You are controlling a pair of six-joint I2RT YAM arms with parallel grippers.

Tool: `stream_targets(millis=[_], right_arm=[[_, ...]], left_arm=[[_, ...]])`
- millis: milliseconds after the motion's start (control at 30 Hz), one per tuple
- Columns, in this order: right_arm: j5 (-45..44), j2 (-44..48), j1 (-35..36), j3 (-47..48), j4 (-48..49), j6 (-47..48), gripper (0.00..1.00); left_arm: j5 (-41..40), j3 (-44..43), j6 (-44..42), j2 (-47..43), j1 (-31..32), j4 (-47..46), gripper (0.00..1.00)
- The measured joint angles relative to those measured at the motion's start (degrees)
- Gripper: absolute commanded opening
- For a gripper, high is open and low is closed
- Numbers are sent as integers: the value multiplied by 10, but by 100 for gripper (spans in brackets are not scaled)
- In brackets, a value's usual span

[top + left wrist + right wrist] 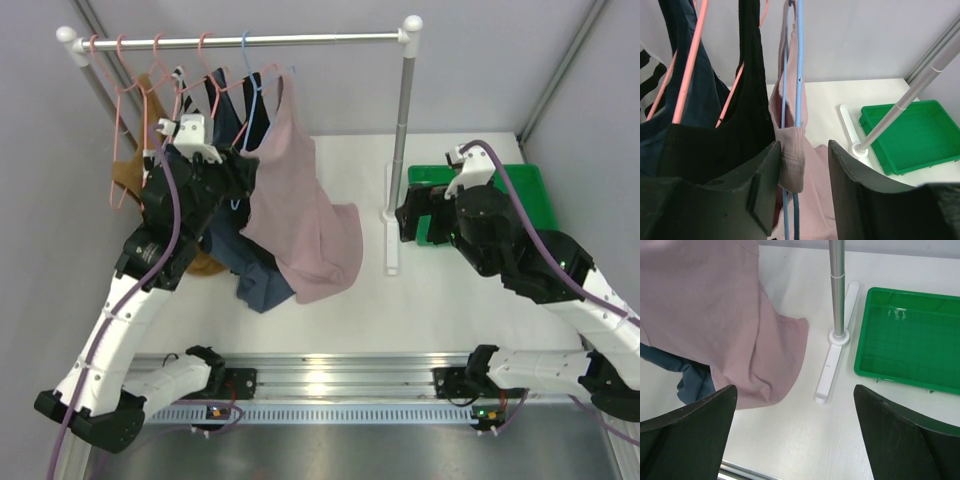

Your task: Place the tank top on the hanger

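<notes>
Left gripper: fingers part-open astride the tank top strap and hanger, far edge, left. Advice: seat the strap fully. Right gripper: wide, empty.

We see a silver rail carrying pink hangers with a black top, navy top and mustard garment; a green tray sits on the white bench beside the rail's post.

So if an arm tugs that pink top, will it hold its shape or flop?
Probably floppy: the pink top drapes off the blue hanger and its hem crumples on the table. It looks thin, so likely light. A pull might set it swinging, since the hanger only hooks over the rail.
</notes>
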State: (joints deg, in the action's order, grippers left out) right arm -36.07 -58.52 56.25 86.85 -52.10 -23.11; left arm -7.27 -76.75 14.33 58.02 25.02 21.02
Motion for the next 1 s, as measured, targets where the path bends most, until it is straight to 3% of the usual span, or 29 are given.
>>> stream_targets(millis=[433,633,667,800,1000], right_arm=[[2,2,0,-14,8,0,100],[3,20,0,-52,35,-1,100],[3,26,0,-64,39,-1,100],[3,52,0,-111,57,-7,100],[3,76,0,-172,76,-30,100]], left_arm=[[-7,-65,-7,-54,0,49,55],[85,-71,-6,-89,0,74,55],[109,-66,-5,-92,0,73,60],[230,-11,20,-100,0,68,67],[318,198,83,-130,0,39,67]])
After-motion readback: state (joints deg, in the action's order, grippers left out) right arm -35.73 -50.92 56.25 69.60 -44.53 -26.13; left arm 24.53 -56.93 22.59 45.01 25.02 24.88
